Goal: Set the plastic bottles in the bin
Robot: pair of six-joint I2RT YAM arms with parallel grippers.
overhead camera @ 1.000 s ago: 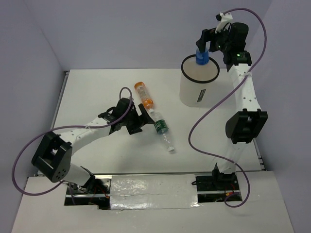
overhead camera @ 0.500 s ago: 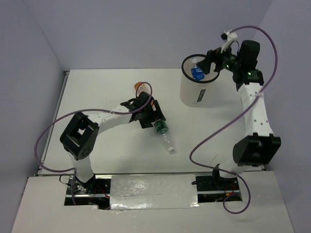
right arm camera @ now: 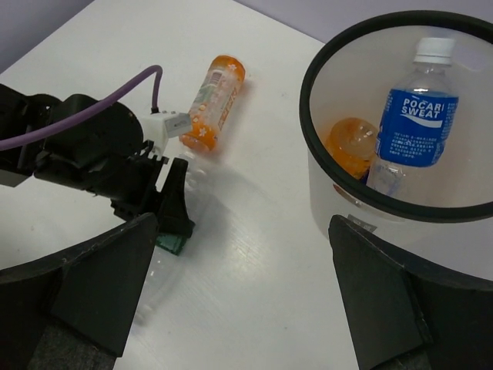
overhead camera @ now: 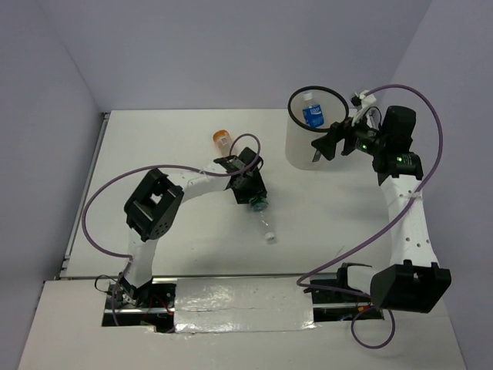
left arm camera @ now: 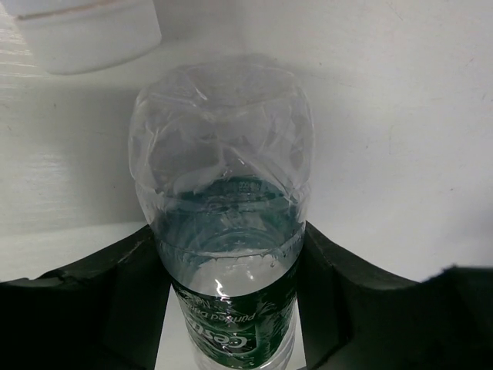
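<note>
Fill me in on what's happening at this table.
The left pincer straddles the green-label bottle, which lies on the table; whether it grips yet is unclear. The right pincer hangs open and empty beside the bin, which holds a blue-label bottle and an orange bottle. A second orange bottle lies loose on the table.

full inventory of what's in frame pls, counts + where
bin: 1, white with black rim, far right of table
blue bottle: 1, clear, blue label, white cap, inside bin
orange bottles: 2, orange; one lying on table, one inside bin
green bottle: 1, clear, green label, lying mid-table
table: 1, white
cables: 2, purple, one per arm
left end effector: black, fingers either side of green bottle, grip unclear
right end effector: black, open, empty, beside bin
</note>
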